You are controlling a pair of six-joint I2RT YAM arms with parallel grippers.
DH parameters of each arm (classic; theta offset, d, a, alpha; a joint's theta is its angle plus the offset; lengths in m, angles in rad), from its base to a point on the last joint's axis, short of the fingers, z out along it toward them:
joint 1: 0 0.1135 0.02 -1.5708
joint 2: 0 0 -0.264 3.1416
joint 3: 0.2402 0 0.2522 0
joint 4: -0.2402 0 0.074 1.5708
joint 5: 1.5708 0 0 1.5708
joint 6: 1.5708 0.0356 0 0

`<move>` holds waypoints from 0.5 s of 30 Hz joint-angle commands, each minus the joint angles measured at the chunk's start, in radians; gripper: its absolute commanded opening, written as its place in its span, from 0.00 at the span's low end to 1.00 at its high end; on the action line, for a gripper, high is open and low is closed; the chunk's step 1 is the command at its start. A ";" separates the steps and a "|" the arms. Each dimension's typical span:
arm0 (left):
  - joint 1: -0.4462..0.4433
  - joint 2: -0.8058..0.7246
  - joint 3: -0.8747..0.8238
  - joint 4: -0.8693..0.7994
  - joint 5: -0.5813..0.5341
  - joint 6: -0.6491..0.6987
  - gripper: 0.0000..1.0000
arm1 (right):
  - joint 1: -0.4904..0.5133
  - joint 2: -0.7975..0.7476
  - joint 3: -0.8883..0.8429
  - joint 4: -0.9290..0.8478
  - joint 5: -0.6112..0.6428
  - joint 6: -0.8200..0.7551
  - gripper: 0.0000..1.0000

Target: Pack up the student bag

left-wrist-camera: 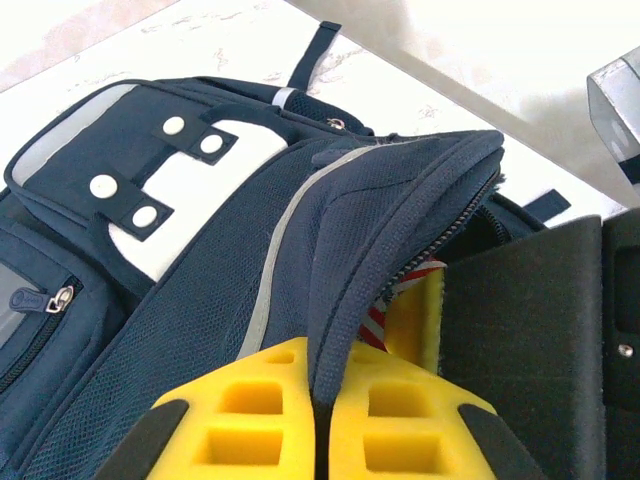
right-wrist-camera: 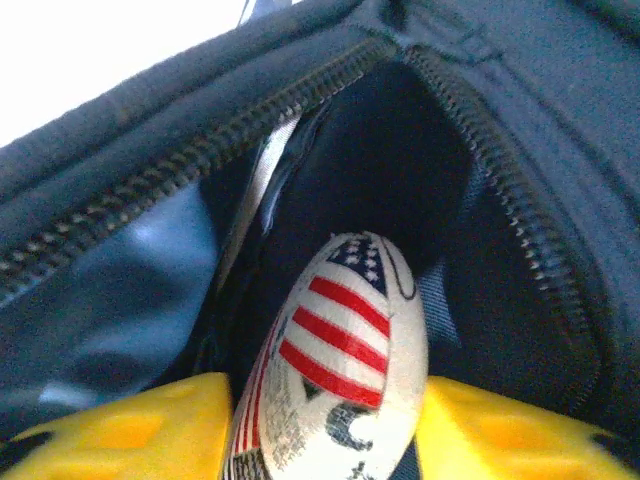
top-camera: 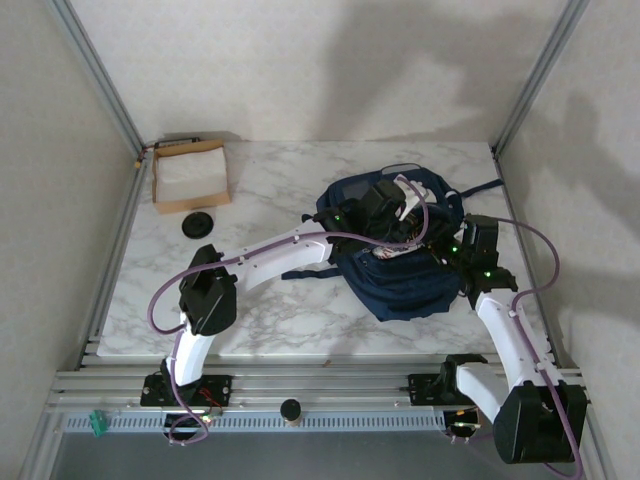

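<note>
The student bag (top-camera: 400,285) lies on the marble table, navy with white patches (left-wrist-camera: 190,190), its main zip open. My left gripper (left-wrist-camera: 318,360) is shut on the bag's zipped rim (left-wrist-camera: 400,215) and holds it up. Inside the opening (right-wrist-camera: 380,150) sits a soft item printed with red and white stripes and stars (right-wrist-camera: 345,335). My right gripper (right-wrist-camera: 325,410) is closing on it, a yellow finger against each side. The same striped print (left-wrist-camera: 378,320) peeks out under the lifted rim. From above, both grippers meet over the bag, left (top-camera: 385,215) and right (top-camera: 455,250).
A shallow brown cardboard box (top-camera: 190,172) with white paper stands at the back left, a black round disc (top-camera: 198,225) just in front of it. The right arm's black body (left-wrist-camera: 530,340) is close beside my left fingers. Metal frame posts border the table.
</note>
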 commanded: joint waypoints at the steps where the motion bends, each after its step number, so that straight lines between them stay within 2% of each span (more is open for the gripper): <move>1: -0.009 -0.040 0.036 0.073 0.009 -0.039 0.00 | 0.005 0.008 -0.015 0.002 -0.061 0.009 0.43; 4: -0.009 -0.049 0.021 0.087 0.015 -0.048 0.00 | 0.006 0.020 -0.047 0.105 -0.082 0.073 0.40; 5: -0.009 -0.047 0.022 0.082 0.014 -0.050 0.00 | 0.007 0.028 -0.048 0.136 -0.072 0.091 0.35; 6: -0.009 -0.047 0.024 0.072 0.010 -0.053 0.00 | 0.006 0.035 -0.047 0.169 -0.058 0.107 0.31; 11: -0.009 -0.069 0.010 0.038 0.001 -0.071 0.00 | 0.007 0.027 -0.084 0.368 0.053 0.205 0.27; 13: -0.009 -0.086 -0.011 0.048 0.005 -0.083 0.00 | 0.017 0.026 -0.113 0.455 0.094 0.255 0.28; 15: -0.009 -0.095 -0.028 0.061 -0.001 -0.095 0.00 | 0.053 0.059 -0.121 0.504 0.128 0.257 0.35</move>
